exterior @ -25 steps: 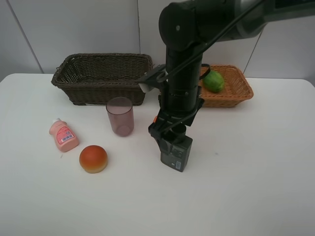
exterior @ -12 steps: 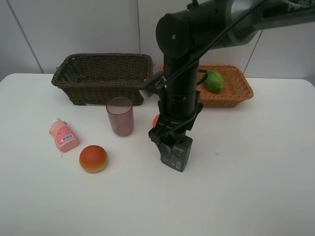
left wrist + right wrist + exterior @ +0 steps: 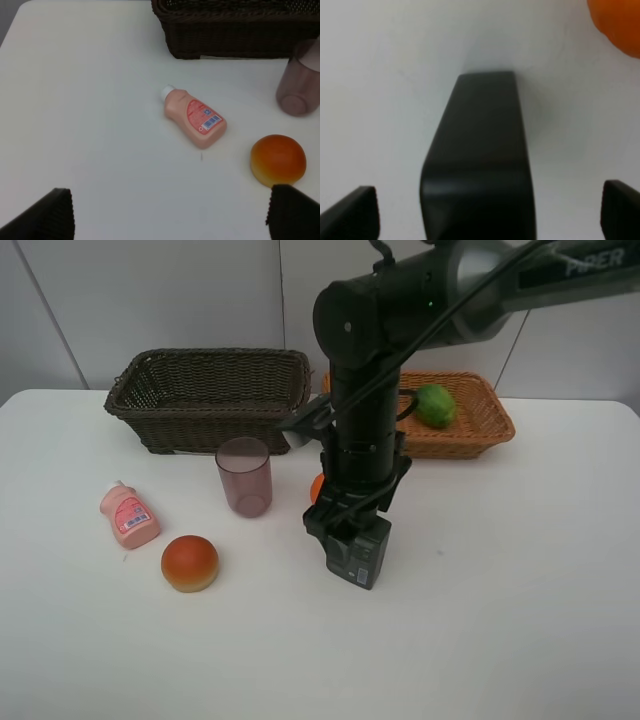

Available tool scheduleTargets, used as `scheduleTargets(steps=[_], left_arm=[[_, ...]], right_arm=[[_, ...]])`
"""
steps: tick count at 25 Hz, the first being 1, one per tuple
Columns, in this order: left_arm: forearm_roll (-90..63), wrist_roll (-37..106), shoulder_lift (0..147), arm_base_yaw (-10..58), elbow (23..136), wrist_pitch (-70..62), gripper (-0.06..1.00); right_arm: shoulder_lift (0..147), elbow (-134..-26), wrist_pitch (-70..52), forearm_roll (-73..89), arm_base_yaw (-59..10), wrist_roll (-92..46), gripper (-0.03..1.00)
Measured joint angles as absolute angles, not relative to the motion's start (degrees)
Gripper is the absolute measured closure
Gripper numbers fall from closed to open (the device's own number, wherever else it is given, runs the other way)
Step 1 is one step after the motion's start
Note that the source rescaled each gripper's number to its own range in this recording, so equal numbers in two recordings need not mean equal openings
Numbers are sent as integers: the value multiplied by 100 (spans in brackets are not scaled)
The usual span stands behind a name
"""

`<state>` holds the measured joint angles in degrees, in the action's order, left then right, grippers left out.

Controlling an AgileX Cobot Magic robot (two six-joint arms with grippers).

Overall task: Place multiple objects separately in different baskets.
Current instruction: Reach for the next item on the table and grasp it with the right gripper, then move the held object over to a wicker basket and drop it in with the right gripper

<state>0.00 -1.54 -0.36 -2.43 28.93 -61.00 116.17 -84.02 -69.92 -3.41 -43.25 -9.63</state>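
Right gripper (image 3: 486, 210) down over grey box standing on desk (image 3: 500, 620) beside orange (image 3: 620, 25); I have jaws wide either side, nothing held, to clear its flanks. Left gripper (image 3: 171, 212) spread, empty.

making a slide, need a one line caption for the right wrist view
Right arm's open fingers flank the dark grey box on the white table, orange nearby.

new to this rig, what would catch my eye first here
The black right arm dominates mid-table, its open pincer straddling the dark grey box. Behind it stand two wicker baskets: the dark brown basket on the left, the orange-tan basket on the right with a green fruit inside.
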Motion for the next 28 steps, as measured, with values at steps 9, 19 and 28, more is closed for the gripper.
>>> scheduleTargets(steps=[9,19,28], left_arm=[[0,-154,-36,-243,2893,-6100,-5],[0,-154,-36,-243,2893,-6100,-5],[0,-154,-36,-243,2893,-6087,-5]], right_arm=[[11752,-8402,-6997,-341,-4325,-963,7],[11820,-8402,-6997,-319,-4325,-963,69],[11834,-8402,-7002,-336,-4325,-969,96]])
